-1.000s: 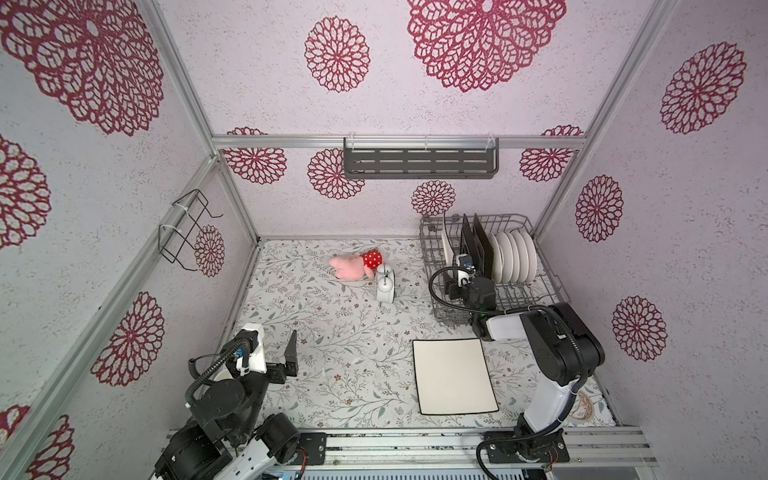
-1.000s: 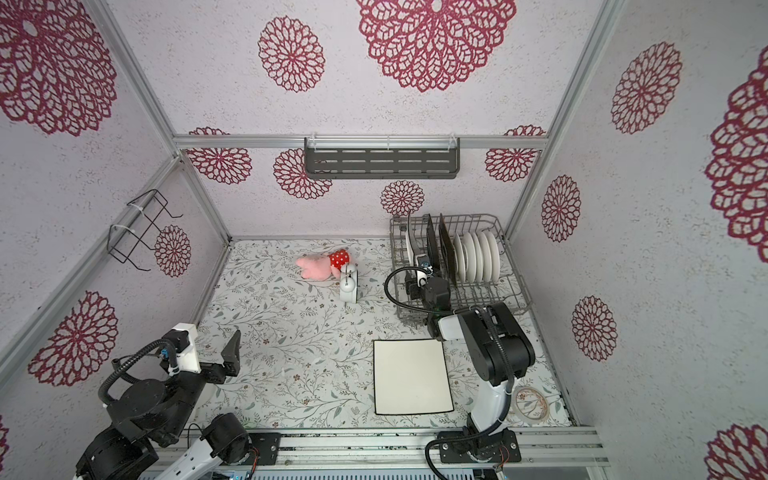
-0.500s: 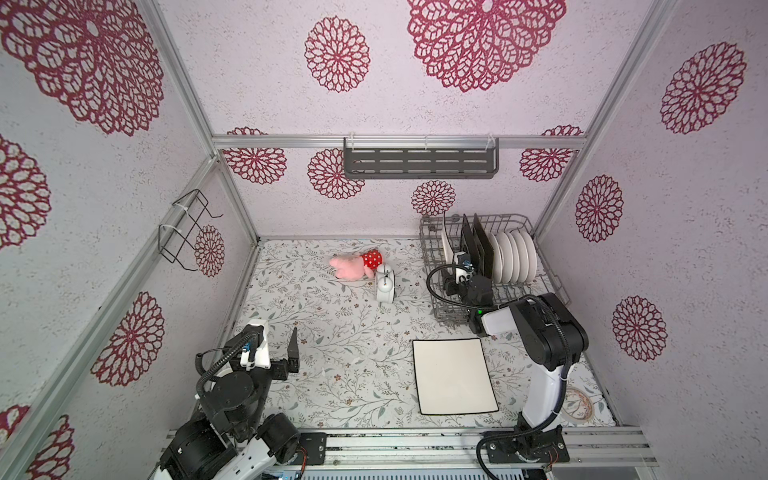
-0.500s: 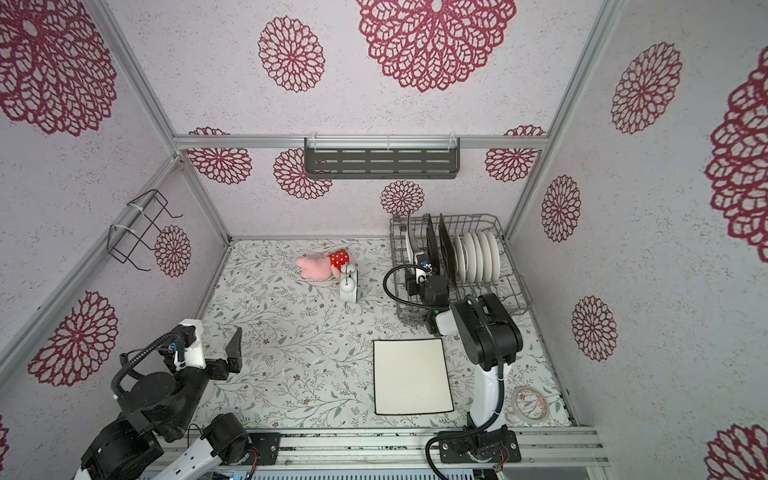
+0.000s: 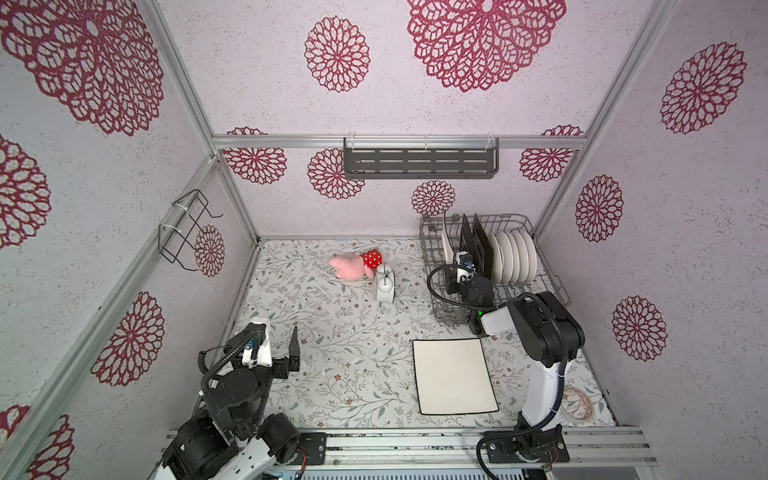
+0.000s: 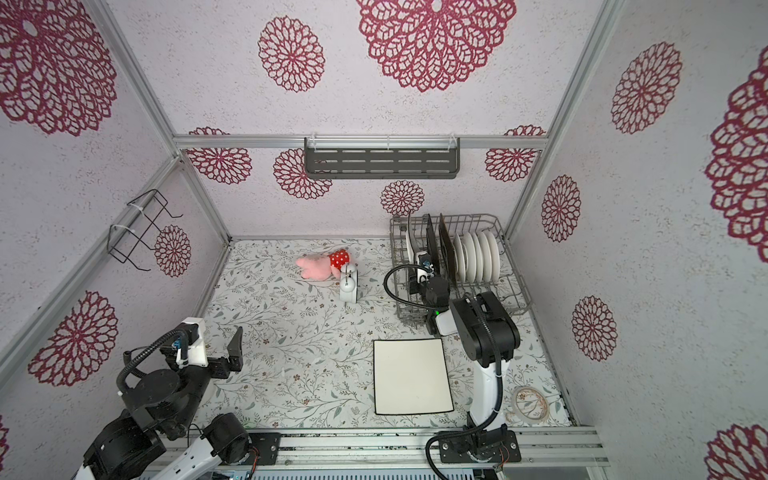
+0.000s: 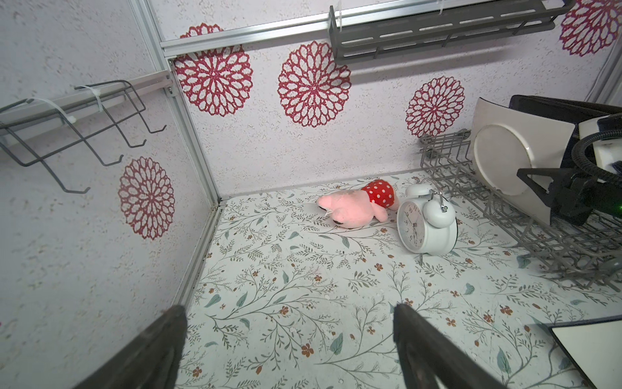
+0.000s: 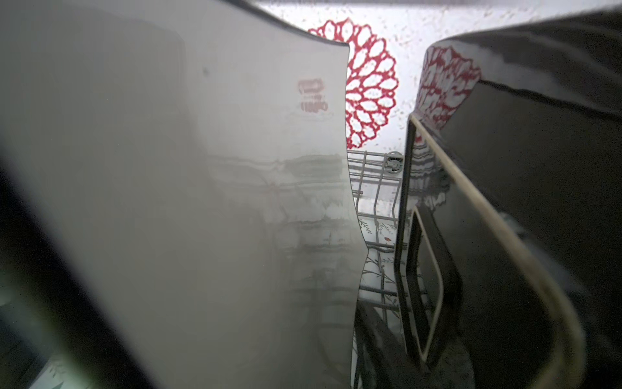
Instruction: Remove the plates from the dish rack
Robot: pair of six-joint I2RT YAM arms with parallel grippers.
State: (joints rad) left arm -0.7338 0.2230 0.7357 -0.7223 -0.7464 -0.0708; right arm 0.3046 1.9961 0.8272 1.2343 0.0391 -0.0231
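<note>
A: Top views. Dish rack [image 5: 440,245] sits far right on the surface [image 5: 340,374]. Standing in it, left to right: one white plate [image 5: 446,245], two dark square plates [image 5: 482,249], a row of round white plates [image 5: 513,257].

B: Unloaded yet?

A: One white black-rimmed rectangular plate [image 5: 453,376] lies flat on the surface, near right, apart from the rack. Right gripper [image 5: 451,280] reaches into the rack beside the upright white plate; jaws hidden there.

B: Left wrist view?

A: Left gripper [image 7: 286,350] jaws spread wide, holding nothing, above bare surface. Alarm clock [image 7: 425,224] and pink plush toy [image 7: 353,208] farther off, touching.

B: Right wrist view?

A: Lens sits between the white plate [image 8: 202,202] and a dark plate [image 8: 538,202]. One blurred dark finger [image 8: 20,286] lies on the white plate's other side, so the jaws straddle it. Whether they clamp it, cannot tell.
</note>
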